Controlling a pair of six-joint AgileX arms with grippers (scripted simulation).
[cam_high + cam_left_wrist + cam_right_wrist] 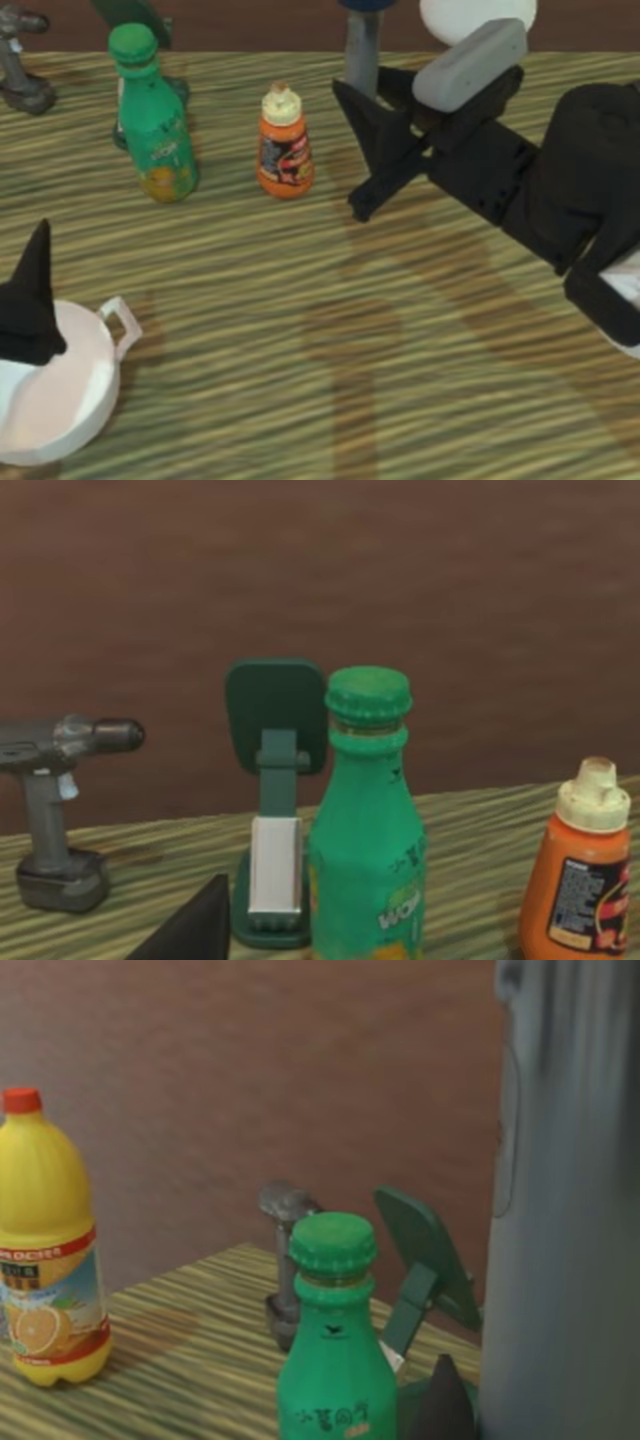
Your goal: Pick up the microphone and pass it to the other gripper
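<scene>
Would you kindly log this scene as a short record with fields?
microphone: upright near top edge, right of centre
right tool: closed on microphone's handle
left tool: parked, lower left
green bottle: upright, upper left
orange bottle: upright, right of green bottle
drill: upper left corner

The right gripper [365, 150] is holding the microphone by its handle (fingers closed); the left gripper [30, 290] is idling near the left edge.

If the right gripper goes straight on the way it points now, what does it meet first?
Unclear, but not the microphone: the right gripper already holds its grey handle, which fills the near side of the right wrist view.
</scene>
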